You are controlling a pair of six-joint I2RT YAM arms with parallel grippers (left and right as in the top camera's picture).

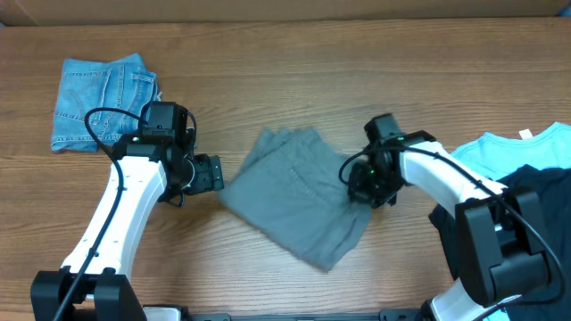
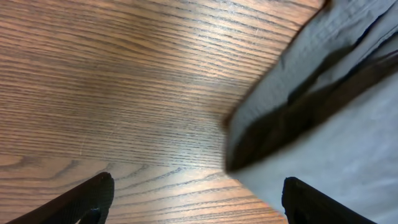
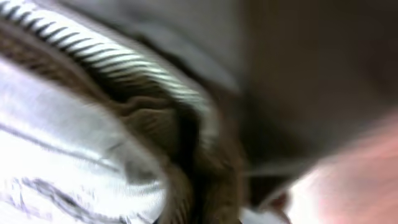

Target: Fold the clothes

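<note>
The clothes (image 1: 299, 201), a pair of grey shorts, lie folded and slanted in the middle of the wooden table. My left gripper (image 1: 217, 174) stands open at their left edge. In the left wrist view, its two dark fingertips (image 2: 87, 199) straddle bare wood and the grey cloth's edge (image 2: 336, 124), with nothing between them. My right gripper (image 1: 357, 183) sits on the shorts' right edge. The right wrist view is blurred and filled with bunched grey fabric (image 3: 93, 155) that hides the fingers; the jaws appear shut on that cloth.
Folded blue denim shorts (image 1: 103, 100) lie at the back left. A light-blue T-shirt (image 1: 508, 156) and a black garment (image 1: 544, 192) are piled at the right edge, beside my right arm.
</note>
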